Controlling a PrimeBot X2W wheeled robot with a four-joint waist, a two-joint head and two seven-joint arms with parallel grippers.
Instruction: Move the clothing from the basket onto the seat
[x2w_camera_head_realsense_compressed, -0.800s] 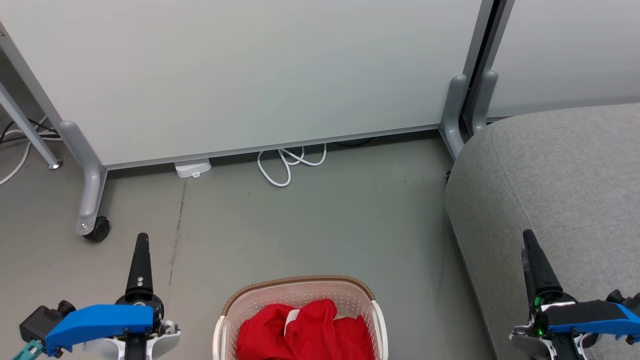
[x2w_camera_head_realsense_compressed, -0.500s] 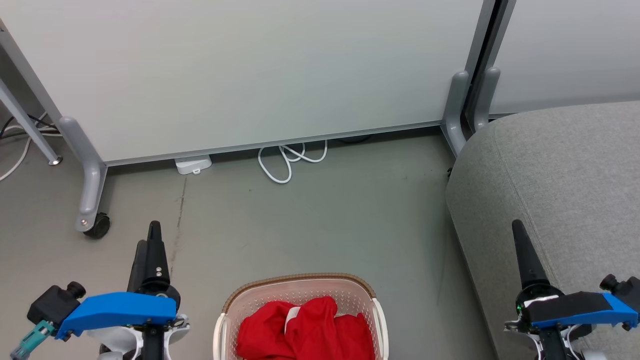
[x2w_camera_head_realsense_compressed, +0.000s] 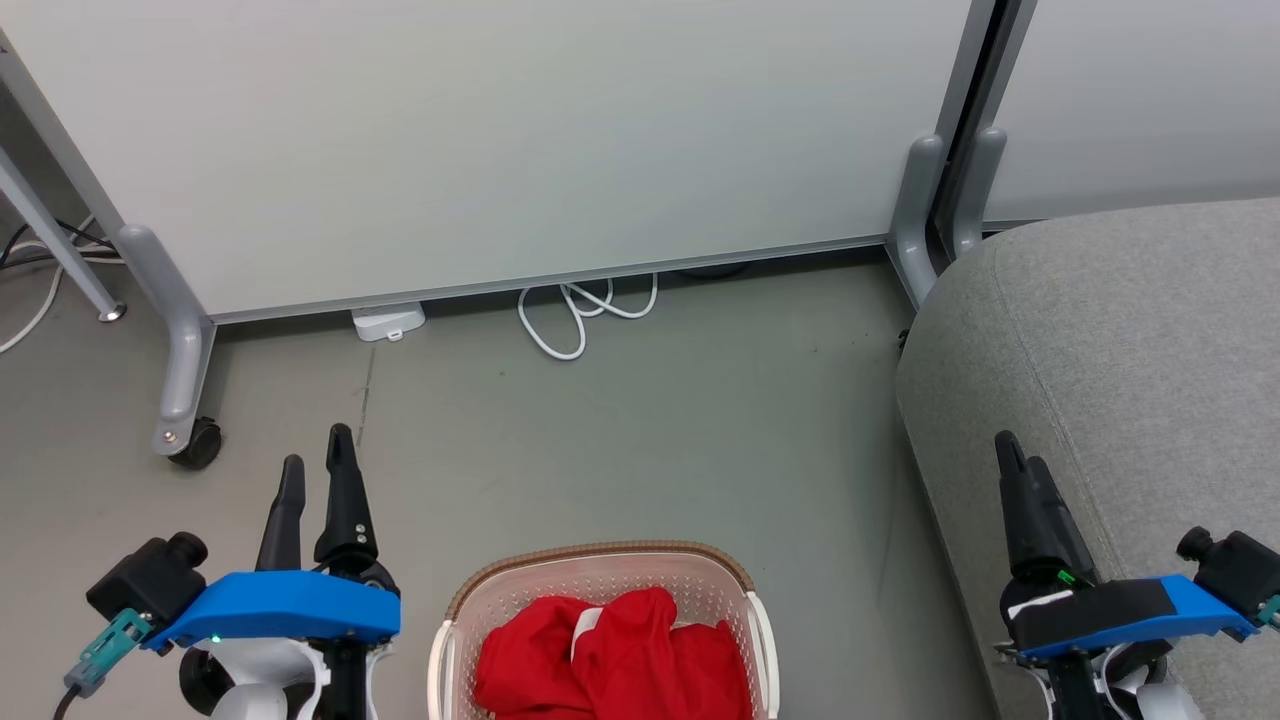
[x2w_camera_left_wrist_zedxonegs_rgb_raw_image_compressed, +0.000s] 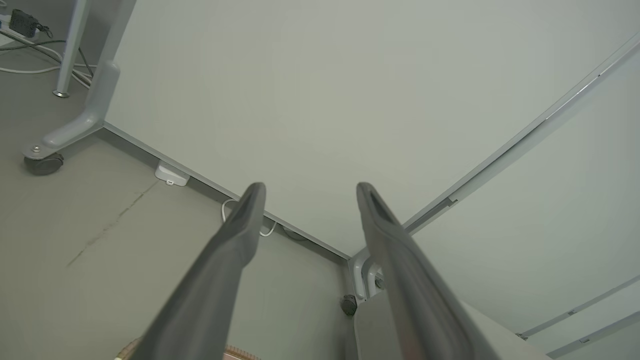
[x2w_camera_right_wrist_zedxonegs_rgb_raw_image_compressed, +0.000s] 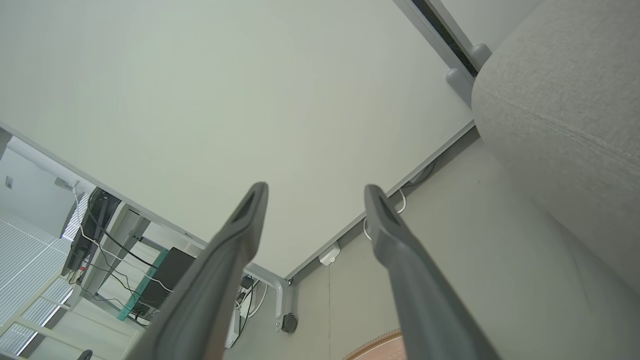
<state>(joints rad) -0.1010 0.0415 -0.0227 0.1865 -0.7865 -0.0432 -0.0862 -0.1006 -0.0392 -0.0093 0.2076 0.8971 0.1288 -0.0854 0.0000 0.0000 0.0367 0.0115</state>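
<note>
The cream basket (x2w_camera_head_realsense_compressed: 600, 554) with a brown rim stands on the floor at the bottom middle of the head view. Bright red clothing (x2w_camera_head_realsense_compressed: 620, 662) with a white strip is piled inside it. The grey seat (x2w_camera_head_realsense_compressed: 1130, 330) rises at the right, and its rounded corner (x2w_camera_right_wrist_zedxonegs_rgb_raw_image_compressed: 565, 100) shows in the right wrist view. My left gripper (x2w_camera_head_realsense_compressed: 316, 448) hovers open to the left of the basket, above the floor. My right gripper (x2w_camera_head_realsense_compressed: 1018, 452) is open over the seat's near edge, to the right of the basket. Both wrist views show spread, empty fingers, left (x2w_camera_left_wrist_zedxonegs_rgb_raw_image_compressed: 310, 187) and right (x2w_camera_right_wrist_zedxonegs_rgb_raw_image_compressed: 316, 187).
A pale partition panel (x2w_camera_head_realsense_compressed: 500, 140) closes the back, on grey legs with a caster (x2w_camera_head_realsense_compressed: 195, 455) at the left. A white cable loop (x2w_camera_head_realsense_compressed: 580, 320) and a small white box (x2w_camera_head_realsense_compressed: 388, 322) lie at its foot. Bare grey floor (x2w_camera_head_realsense_compressed: 650, 440) lies between basket and panel.
Both grippers have moved inward towards the basket and a little forward. The left one has turned so both its fingers show. The head view has shifted slightly.
</note>
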